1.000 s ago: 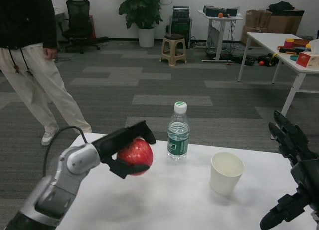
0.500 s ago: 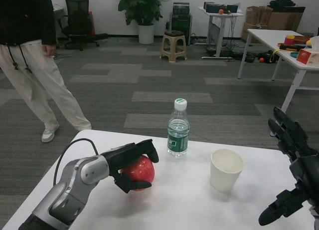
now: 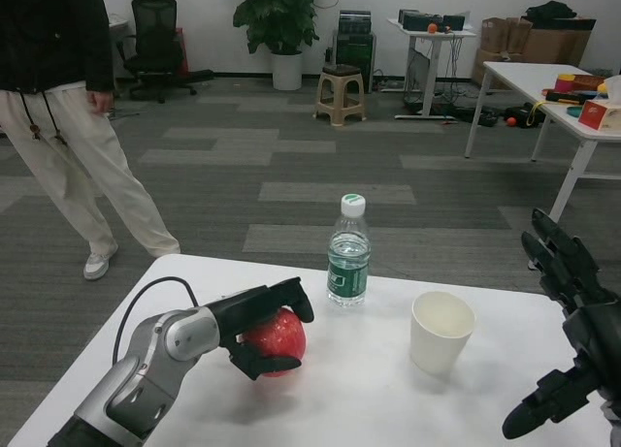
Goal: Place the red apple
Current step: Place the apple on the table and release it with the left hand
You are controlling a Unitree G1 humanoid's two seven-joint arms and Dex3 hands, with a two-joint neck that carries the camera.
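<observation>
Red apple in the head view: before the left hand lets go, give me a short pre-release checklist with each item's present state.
1. Left hand holds the red apple: ok.
2. Apple is over the white table, away from its edges: ok.
3. Apple resting on the tabletop: cannot tell; its underside is hidden.
4. Water bottle stands apart from the apple: ok.
5. Paper cup upright, well to the side: ok.
6. Right hand open at the table's right edge, out of the way: ok.
</observation>
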